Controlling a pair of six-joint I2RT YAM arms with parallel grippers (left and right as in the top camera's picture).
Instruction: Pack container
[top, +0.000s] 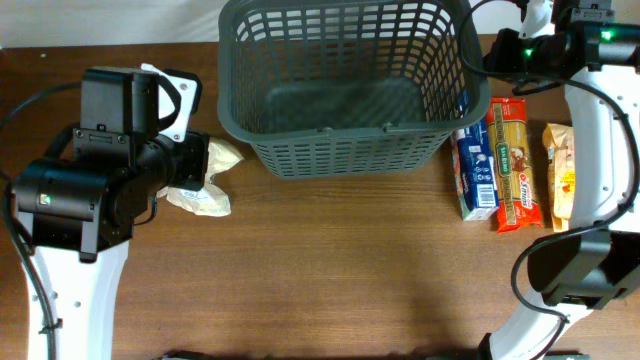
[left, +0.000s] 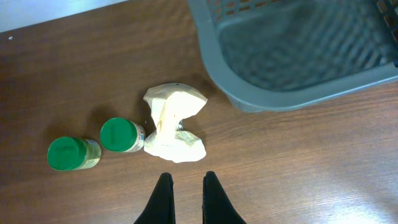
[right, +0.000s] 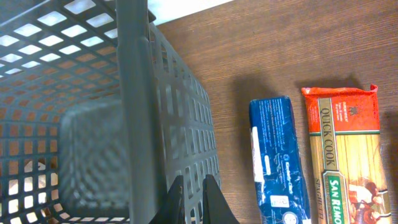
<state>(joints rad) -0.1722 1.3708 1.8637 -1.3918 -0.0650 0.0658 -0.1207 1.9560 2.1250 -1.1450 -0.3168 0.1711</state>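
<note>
The container (top: 345, 140), a large dark grey lattice basket, stands at the table's back centre, and I see nothing inside it. My left gripper (left: 186, 177) hovers shut and empty over bare wood, just short of a crumpled cream packet (left: 174, 124). The basket's corner (left: 273, 99) is beyond it to the right. My right gripper (right: 194, 180) is shut and empty, hanging beside the outer face of the basket's right wall (right: 134, 93). To its right lie a blue box (right: 280, 158) and a spaghetti pack (right: 345, 155).
Two green-lidded jars (left: 118, 135) (left: 71, 154) stand left of the cream packet (top: 205, 180); the left arm (top: 100, 180) hides them from above. Right of the basket lie the blue box (top: 476, 165), the spaghetti pack (top: 515, 165) and a yellow-orange packet (top: 560, 170), side by side.
</note>
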